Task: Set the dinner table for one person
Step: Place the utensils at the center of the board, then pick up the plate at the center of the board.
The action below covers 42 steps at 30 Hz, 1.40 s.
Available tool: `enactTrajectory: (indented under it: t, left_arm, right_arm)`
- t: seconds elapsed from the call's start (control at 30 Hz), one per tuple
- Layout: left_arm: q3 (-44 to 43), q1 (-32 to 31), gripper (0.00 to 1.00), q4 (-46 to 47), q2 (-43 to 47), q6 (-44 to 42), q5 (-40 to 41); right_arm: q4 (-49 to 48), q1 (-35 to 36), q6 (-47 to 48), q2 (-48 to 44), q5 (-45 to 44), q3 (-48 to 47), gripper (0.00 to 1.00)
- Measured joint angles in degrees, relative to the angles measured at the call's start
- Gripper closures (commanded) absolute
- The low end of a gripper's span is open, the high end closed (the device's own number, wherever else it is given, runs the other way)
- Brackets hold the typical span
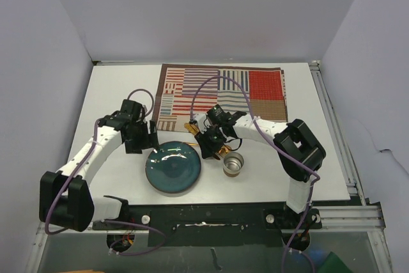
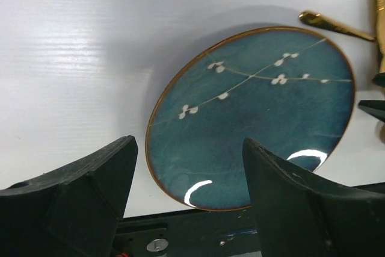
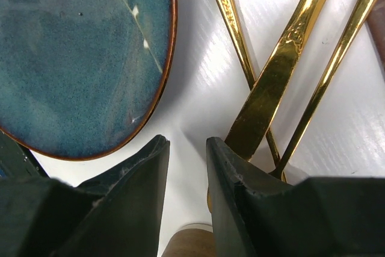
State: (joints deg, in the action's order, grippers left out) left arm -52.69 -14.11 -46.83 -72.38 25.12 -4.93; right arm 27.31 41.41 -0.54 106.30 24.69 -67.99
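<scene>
The dinner table (image 1: 115, 94) is the white tabletop. A dark blue plate (image 1: 172, 167) with white blossom marks lies near its front edge. Several gold cutlery pieces (image 3: 271, 82) lie crossed on the table just right of the plate. My left gripper (image 1: 144, 135) hangs over the plate's far left side, and in the left wrist view it (image 2: 187, 142) is wide open and empty above the plate (image 2: 252, 118). My right gripper (image 1: 211, 142) sits low over the cutlery. Its fingers (image 3: 186, 142) stand a narrow gap apart over bare table, and the wide gold handle runs under the right finger (image 3: 240, 191).
A striped patchwork placemat (image 1: 223, 91) lies at the back of the table. A small metal cup (image 1: 233, 164) stands right of the plate, close to my right gripper. Aluminium rails (image 1: 335, 132) run along the right edge. The arm bases sit along the front edge.
</scene>
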Motion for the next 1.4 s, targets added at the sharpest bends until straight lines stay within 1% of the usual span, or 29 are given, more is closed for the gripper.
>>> enactTrajectory:
  t: [0.23,0.37,0.67,0.77,0.83,0.87,1.03,1.1,1.13,1.17,1.2,1.4]
  left_arm:
    - [-0.7,-0.4,0.29,-5.1,-7.1,-3.9,3.9]
    - [-1.7,-0.5,0.29,-7.0,-9.5,-5.1,3.9]
    - [-1.8,-1.2,0.29,-7.4,-14.7,-6.6,2.9]
    - [-1.8,-1.5,0.31,-7.4,-16.5,-7.0,2.3]
    - [-1.8,-1.6,0.35,-7.4,-17.4,-7.3,1.9]
    - [-1.8,-1.6,0.39,-7.4,-17.6,-7.3,1.7]
    - [-1.8,-1.9,0.68,-7.1,-17.7,-7.3,1.1]
    - [-1.7,-1.9,0.78,-7.3,-17.7,-7.8,2.2]
    - [-1.6,-1.7,0.85,-7.2,-17.7,-7.6,2.0]
    - [-1.5,-1.8,0.95,-7.1,-17.7,-7.6,2.3]
    - [-1.4,-1.9,1.00,-7.2,-17.7,-7.6,2.5]
    - [-1.0,-2.0,1.00,-6.9,-15.8,-7.2,0.8]
  right_arm:
    - [-1.2,0.3,0.0,0.0,0.5,0.9,0.68]
    - [-1.7,0.3,0.0,0.0,1.2,1.0,0.68]
    - [-2.1,1.6,0.2,0.0,2.4,1.0,0.68]
    - [-2.1,1.9,0.2,0.0,3.1,1.0,0.67]
    - [-2.1,1.9,0.3,0.0,3.7,1.0,0.66]
    - [-2.2,1.9,0.3,0.0,3.9,1.0,0.66]
    - [-2.2,1.9,0.3,0.0,4.7,1.0,0.64]
    - [-2.2,1.9,0.3,-0.1,4.8,1.0,0.64]
    - [-2.2,1.9,0.2,-0.2,4.9,1.0,0.64]
    - [-2.3,1.9,0.3,-0.2,5.0,1.0,0.64]
    - [-2.3,1.9,0.2,-0.3,5.1,1.0,0.64]
    - [-2.6,2.1,0.1,-0.5,6.3,1.0,0.64]
